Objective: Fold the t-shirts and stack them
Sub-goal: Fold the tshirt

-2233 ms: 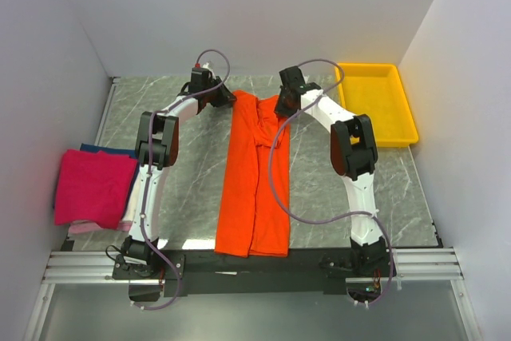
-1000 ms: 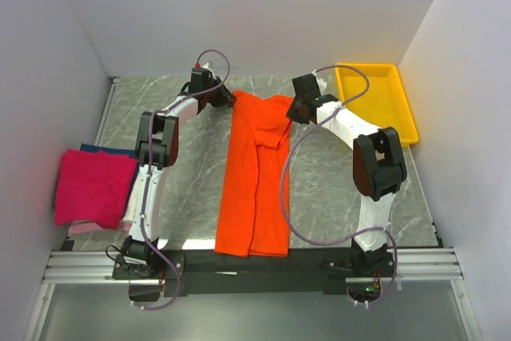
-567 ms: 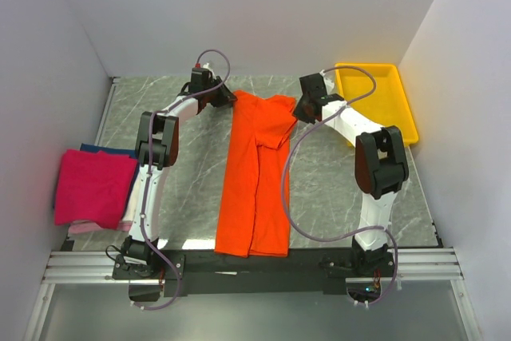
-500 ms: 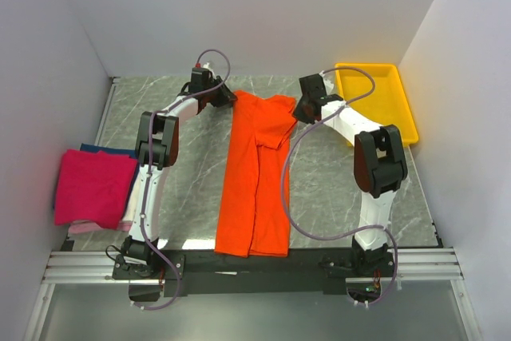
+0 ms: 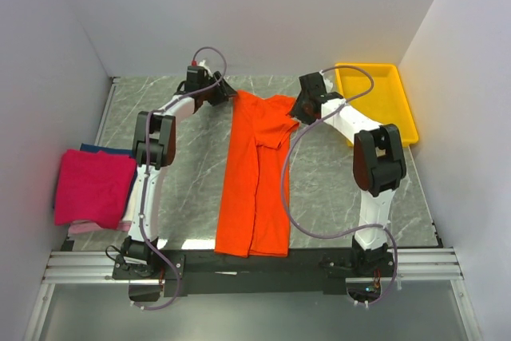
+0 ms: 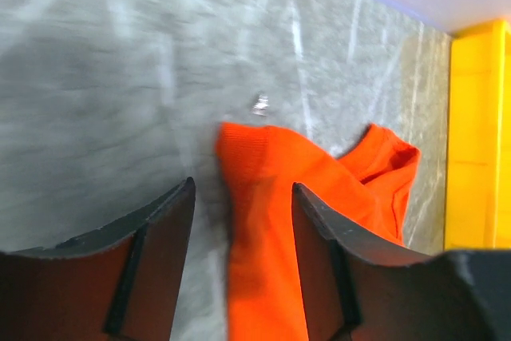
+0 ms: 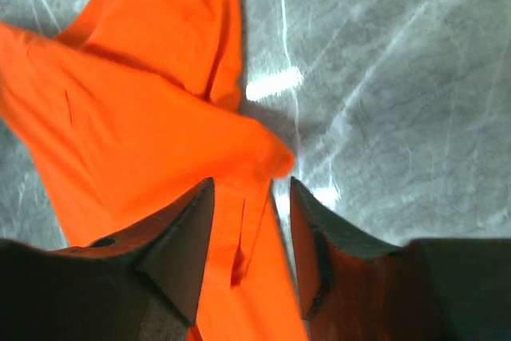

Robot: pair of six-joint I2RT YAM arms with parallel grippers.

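Down the middle of the table, a bright orange shirt is lying as a long, soft strip, its sides folded inward and creased. One short sleeve is poking out toward the right gripper. That gripper's dark fingers are standing apart, straddling a puckered corner of the orange cloth without pinching it. The left gripper is hovering at the shirt's far left corner with its fingers spread wide over the ribbed edge, holding nothing.

At the left edge a magenta-pink shirt is sitting as a flat rectangle on a stack. A dark blue one and a pale one are peeking out beneath it.

Grey veined stone is covering the tabletop, plain white walls are enclosing it, and a glossy yellow tray is sitting at the far right.
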